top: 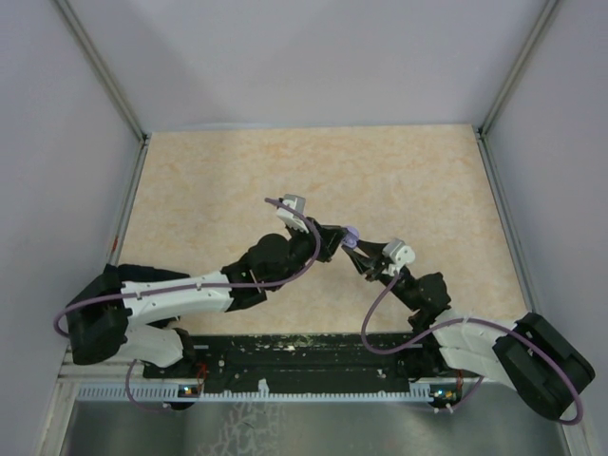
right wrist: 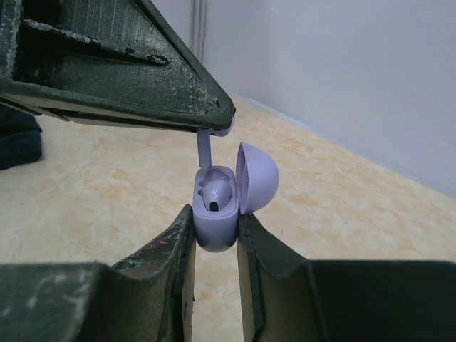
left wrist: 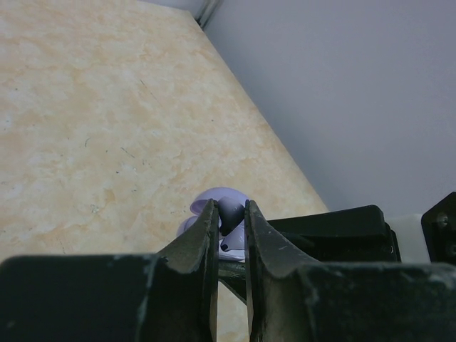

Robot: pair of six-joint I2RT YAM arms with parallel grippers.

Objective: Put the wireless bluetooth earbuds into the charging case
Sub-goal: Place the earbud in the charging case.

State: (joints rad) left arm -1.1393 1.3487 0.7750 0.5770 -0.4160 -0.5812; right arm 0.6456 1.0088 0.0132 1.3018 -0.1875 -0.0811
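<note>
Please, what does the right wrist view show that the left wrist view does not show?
Only the right wrist view: the charging case with its lid open, one earbud seated inside, the second earbud held by its head at the case mouth. Only the left wrist view: both fingers of the left gripper, pinching that earbud. Both: the purple case and the beige table.

I can read no lettering, number, brand or sign in any of my three views. At six o'clock in the overhead view, the tiny coloured specks [top: 190,389] on the base rail [top: 313,385] are too small for me to make out.
</note>
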